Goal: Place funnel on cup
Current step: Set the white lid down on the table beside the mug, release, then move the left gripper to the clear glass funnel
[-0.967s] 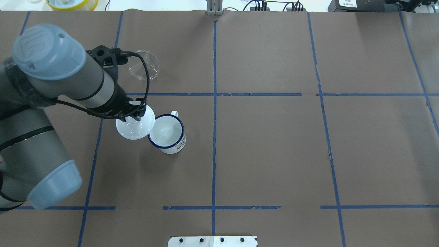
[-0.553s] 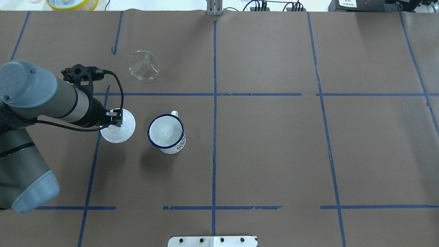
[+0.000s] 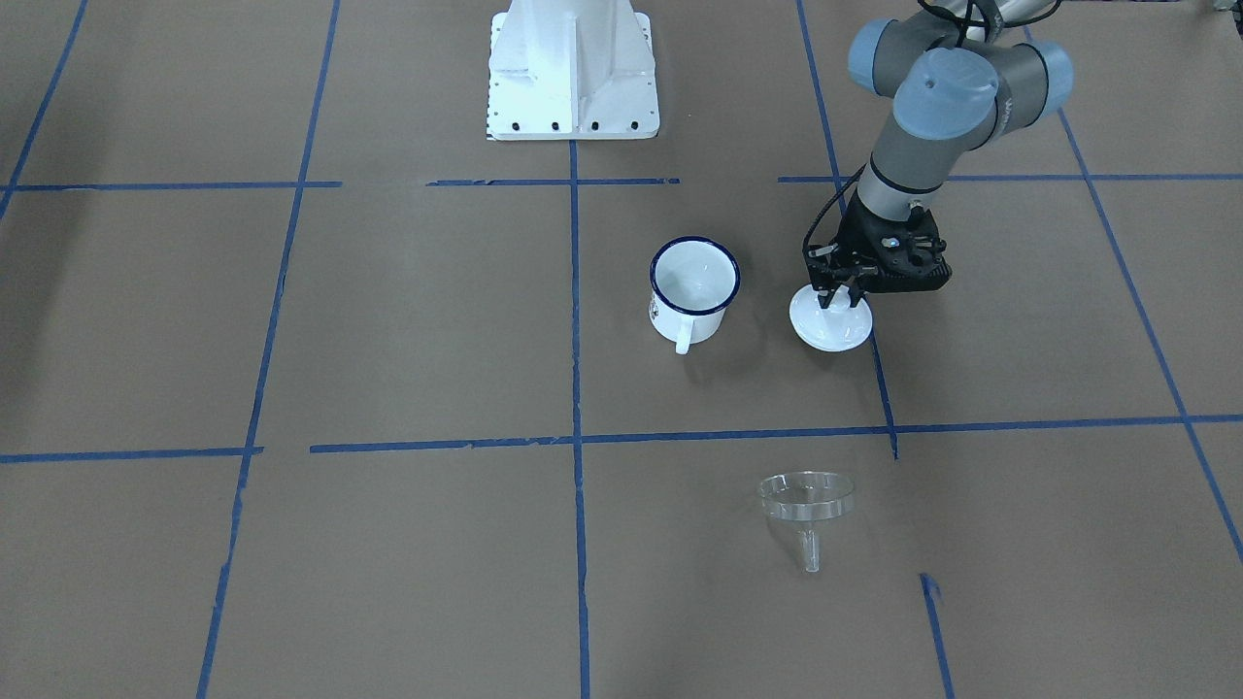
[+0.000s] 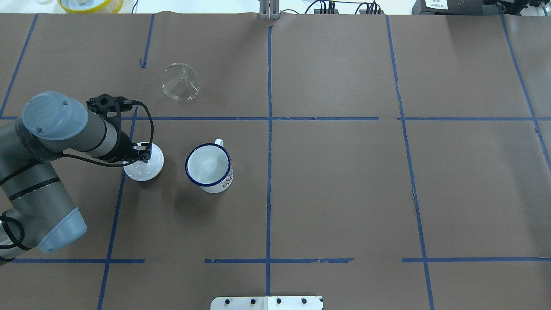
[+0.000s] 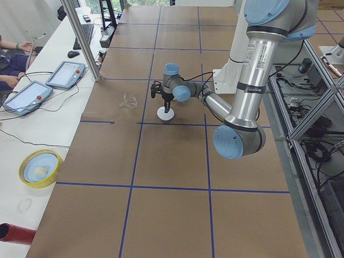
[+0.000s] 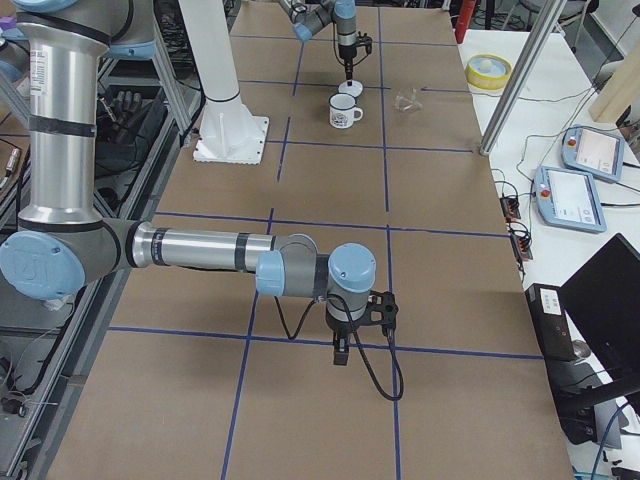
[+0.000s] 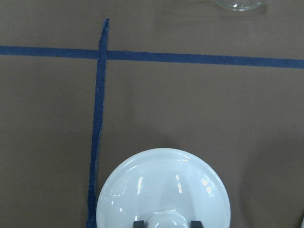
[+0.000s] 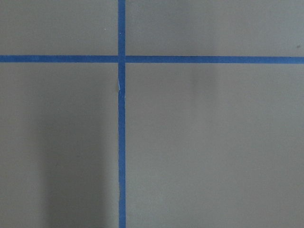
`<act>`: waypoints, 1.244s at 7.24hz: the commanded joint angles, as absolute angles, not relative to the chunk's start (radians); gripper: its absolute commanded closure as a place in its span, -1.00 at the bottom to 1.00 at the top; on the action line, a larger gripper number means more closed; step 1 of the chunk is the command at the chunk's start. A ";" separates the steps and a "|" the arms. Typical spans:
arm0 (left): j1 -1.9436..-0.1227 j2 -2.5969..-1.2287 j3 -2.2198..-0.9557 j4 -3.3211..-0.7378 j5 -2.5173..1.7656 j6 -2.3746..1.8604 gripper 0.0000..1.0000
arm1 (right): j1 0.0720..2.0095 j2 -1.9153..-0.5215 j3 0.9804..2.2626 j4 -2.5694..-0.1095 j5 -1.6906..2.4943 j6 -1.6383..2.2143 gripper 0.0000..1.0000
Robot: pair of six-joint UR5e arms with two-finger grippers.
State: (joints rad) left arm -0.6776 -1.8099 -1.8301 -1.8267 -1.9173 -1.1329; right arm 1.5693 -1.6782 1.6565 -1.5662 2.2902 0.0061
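The clear funnel (image 4: pixel 181 82) lies alone on the brown table at the far left, also in the front view (image 3: pixel 806 497). The white cup (image 4: pixel 208 165) with a dark blue rim stands upright and open, handle facing away from me (image 3: pixel 692 289). My left gripper (image 4: pixel 144 153) is shut on the knob of a round white lid (image 4: pixel 144 168), left of the cup and apart from it. The wrist view shows the lid (image 7: pixel 164 190) low over the table, at or just above it. My right gripper (image 6: pixel 340 355) hangs far off over bare table; I cannot tell its state.
A yellow-rimmed bowl (image 4: pixel 90 4) sits beyond the table's far left edge. The robot's white base (image 3: pixel 573 68) is at the near middle edge. Blue tape lines (image 4: pixel 269 118) cross the brown table. Control tablets (image 5: pixel 64 73) and a metal post (image 5: pixel 83 40) stand at the far side.
My left arm carried the white lid leftward from beside the cup's rim and lowered it toward the table. The cup and funnel have not moved.
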 commanded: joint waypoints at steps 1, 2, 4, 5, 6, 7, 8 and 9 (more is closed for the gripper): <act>-0.676 -1.813 -1.818 -1.830 -1.917 -1.134 -0.99 | 1.569 -1.678 1.655 -1.566 2.290 0.006 -1.00; -0.676 -1.816 -1.825 -1.829 -1.917 -1.135 -1.00 | 1.569 -1.678 1.657 -1.566 2.290 0.006 -1.00; -0.687 -1.845 -1.845 -1.812 -1.922 -1.144 -1.00 | 1.569 -1.678 1.657 -1.566 2.290 0.006 -1.00; -0.731 -1.871 -1.845 -1.793 -1.925 -1.167 -1.00 | 1.569 -1.678 1.657 -1.566 2.290 0.006 -1.00; -0.774 -1.911 -1.842 -1.790 -1.927 -1.252 -1.00 | 1.569 -1.678 1.657 -1.566 2.290 0.006 -1.00; -0.793 -1.955 -1.830 -1.790 -1.925 -1.366 -1.00 | 1.569 -1.678 1.657 -1.566 2.290 0.006 -1.00; -0.795 -1.992 -1.812 -1.801 -1.921 -1.560 -1.00 | 1.569 -1.678 1.657 -1.566 2.290 0.006 -1.00; -0.792 -2.047 -1.766 -1.804 -1.913 -1.735 -1.00 | 1.569 -1.678 1.657 -1.566 2.290 0.006 -1.00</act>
State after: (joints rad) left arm -0.7887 -1.9858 -1.8085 -1.7984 -1.9204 -1.5207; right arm 1.5693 -1.6782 1.6567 -1.5662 2.2902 0.0062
